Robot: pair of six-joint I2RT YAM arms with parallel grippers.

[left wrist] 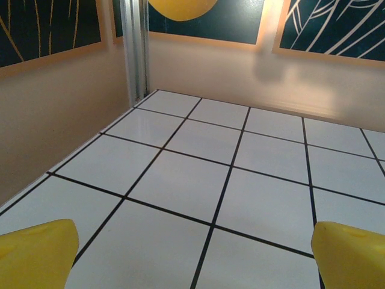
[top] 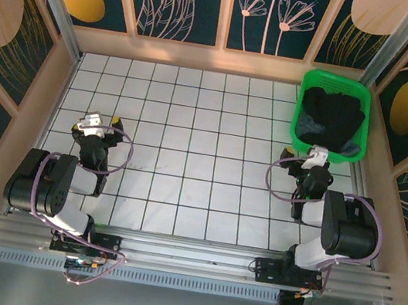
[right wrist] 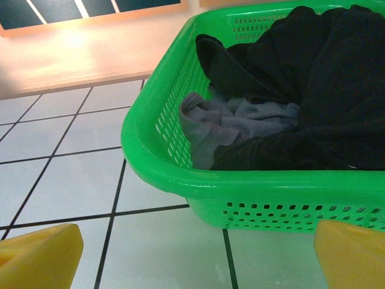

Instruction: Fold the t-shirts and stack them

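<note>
Yellow fingertips (right wrist: 36, 253) of right gripper (right wrist: 192, 259) are spread wide, empty, just short of green mesh basket (right wrist: 180, 162) at far right. Left gripper (left wrist: 192, 256) is spread over glossy tiles (left wrist: 180, 180). Black t-shirt (right wrist: 325, 90) and grey-blue t-shirt (right wrist: 240, 123) lie crumpled in basket, soft, limp. Black layer is best pinched at one raised fold, lifted clear of rigid rim.

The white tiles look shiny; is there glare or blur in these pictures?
Top external: light is even, the tiles barely glare. Left wrist: the far tiles mirror the pale wall; the yellow fingertips look soft. Right wrist: a bright patch on the wall, green tint on the tile by the basket.
</note>
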